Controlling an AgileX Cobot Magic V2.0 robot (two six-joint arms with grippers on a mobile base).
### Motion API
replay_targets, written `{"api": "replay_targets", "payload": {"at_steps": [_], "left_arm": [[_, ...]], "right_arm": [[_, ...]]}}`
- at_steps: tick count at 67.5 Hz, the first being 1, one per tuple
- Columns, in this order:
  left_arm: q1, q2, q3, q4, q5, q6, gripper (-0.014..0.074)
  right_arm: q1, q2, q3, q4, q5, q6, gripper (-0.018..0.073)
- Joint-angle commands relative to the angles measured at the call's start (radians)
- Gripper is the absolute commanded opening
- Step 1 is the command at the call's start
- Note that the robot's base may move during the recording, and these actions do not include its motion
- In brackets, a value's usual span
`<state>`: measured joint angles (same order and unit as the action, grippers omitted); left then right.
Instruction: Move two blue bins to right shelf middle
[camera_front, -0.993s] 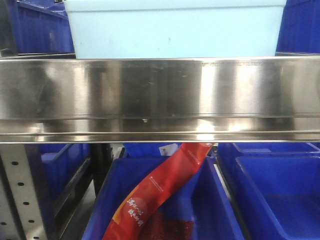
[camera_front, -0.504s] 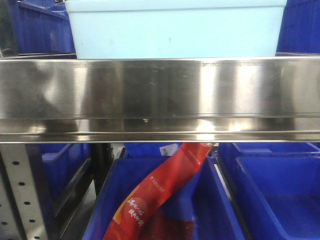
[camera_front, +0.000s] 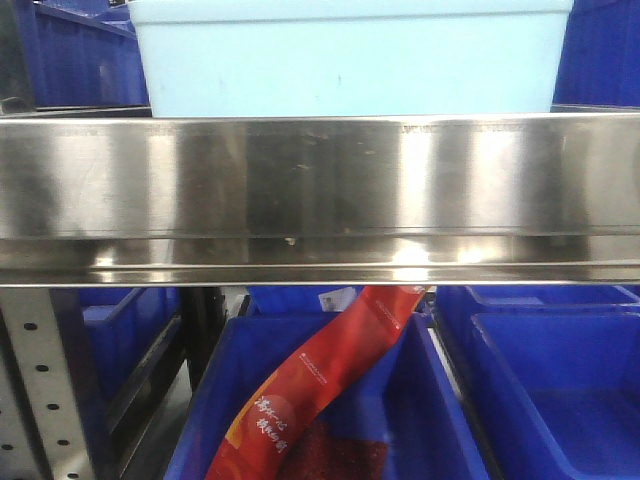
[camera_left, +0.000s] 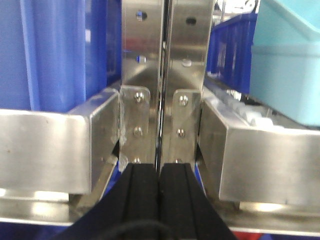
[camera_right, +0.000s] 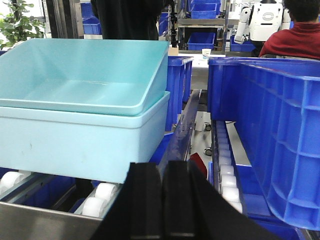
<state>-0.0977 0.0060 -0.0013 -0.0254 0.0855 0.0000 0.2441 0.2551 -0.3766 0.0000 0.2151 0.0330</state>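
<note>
The two blue bins sit nested on the roller shelf in the right wrist view. The upper bin (camera_right: 90, 75) lies tilted inside the lower bin (camera_right: 80, 145). The front view shows a pale bin wall (camera_front: 350, 60) just behind the steel rail. Its corner also appears at the right of the left wrist view as a pale bin (camera_left: 287, 70). My left gripper (camera_left: 160, 167) is shut and empty, facing the shelf's upright posts. My right gripper (camera_right: 164, 165) is shut and empty, just in front of the lower bin's right corner.
A wide steel rail (camera_front: 320, 195) crosses the front view. Below it, dark blue bins hold a red packet (camera_front: 320, 385). A large dark blue bin (camera_right: 270, 125) stands right of the pale ones on white rollers (camera_right: 107, 192). Steel uprights (camera_left: 162, 75) stand ahead of the left gripper. A person in red (camera_right: 295, 37) sits far back.
</note>
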Motion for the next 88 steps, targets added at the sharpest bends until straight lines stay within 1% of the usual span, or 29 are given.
{"api": "replay_targets", "payload": {"at_steps": [1, 60, 63, 68, 82, 88], "left_arm": [[0.006, -0.006, 0.001, -0.009, -0.031, -0.011, -0.0111], [0.006, -0.006, 0.001, -0.009, -0.031, -0.011, -0.0111], [0.006, -0.006, 0.001, -0.009, -0.031, -0.011, -0.0111], [0.006, -0.006, 0.001, -0.009, -0.031, -0.011, -0.0111], [0.006, -0.006, 0.001, -0.009, -0.031, -0.011, -0.0111], [0.006, -0.006, 0.001, -0.009, -0.031, -0.011, -0.0111]], "right_arm": [[-0.003, -0.005, 0.003, -0.007, -0.022, -0.005, -0.0162], [-0.003, -0.005, 0.003, -0.007, -0.019, -0.005, -0.0162], [-0.010, -0.007, 0.003, -0.005, -0.019, -0.033, -0.0162], [-0.036, -0.009, 0.004, 0.021, -0.010, -0.072, -0.0162], [-0.184, -0.057, 0.079, 0.066, -0.008, -0.073, -0.0162], [-0.208, -0.109, 0.139, 0.073, -0.018, -0.073, -0.0162]]}}
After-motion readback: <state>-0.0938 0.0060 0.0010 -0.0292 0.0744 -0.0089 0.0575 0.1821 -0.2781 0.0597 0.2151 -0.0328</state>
